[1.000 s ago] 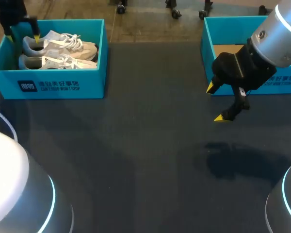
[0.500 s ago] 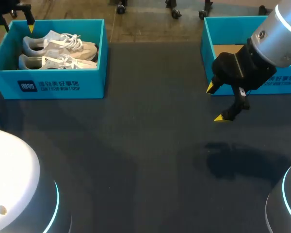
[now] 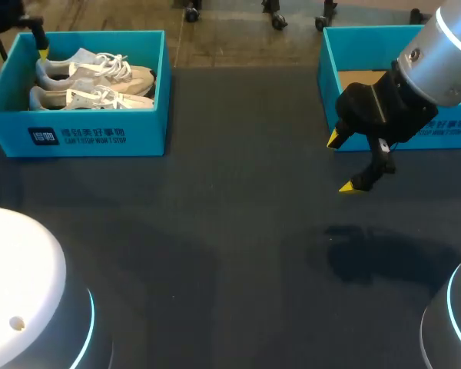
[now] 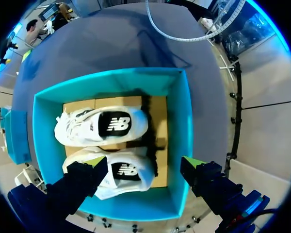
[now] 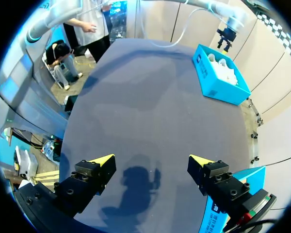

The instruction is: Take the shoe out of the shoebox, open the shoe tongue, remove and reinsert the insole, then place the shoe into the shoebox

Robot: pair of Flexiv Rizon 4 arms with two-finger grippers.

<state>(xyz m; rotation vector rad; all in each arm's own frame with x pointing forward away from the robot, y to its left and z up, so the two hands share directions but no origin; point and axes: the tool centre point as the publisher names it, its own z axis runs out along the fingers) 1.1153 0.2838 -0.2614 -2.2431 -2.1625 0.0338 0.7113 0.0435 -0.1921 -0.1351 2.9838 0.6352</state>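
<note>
A pair of white-and-beige shoes (image 3: 92, 81) lies side by side in the teal shoebox (image 3: 96, 134) at the table's far left. My left gripper (image 3: 19, 48) hangs open above the box's left end, over the heels. In the left wrist view its fingertips (image 4: 95, 164) straddle the nearer shoe (image 4: 123, 174) from above without touching it, and the other shoe (image 4: 102, 125) lies beyond. My right gripper (image 3: 342, 163) hangs open and empty over the bare table, in front of a second teal box (image 3: 415, 131). The right wrist view shows the right gripper (image 5: 150, 160) with only its shadow beneath.
The second teal box at the far right shows a brown cardboard floor (image 3: 361, 78); my right arm hides part of it. The dark table (image 3: 230, 254) stretches between and in front of the two boxes. The shoe-filled box (image 5: 220, 73) lies far to the left of the right gripper.
My left gripper has shifted a little leftward over the heel end of the shoebox, rising and then dipping slightly. The right arm has not moved.
</note>
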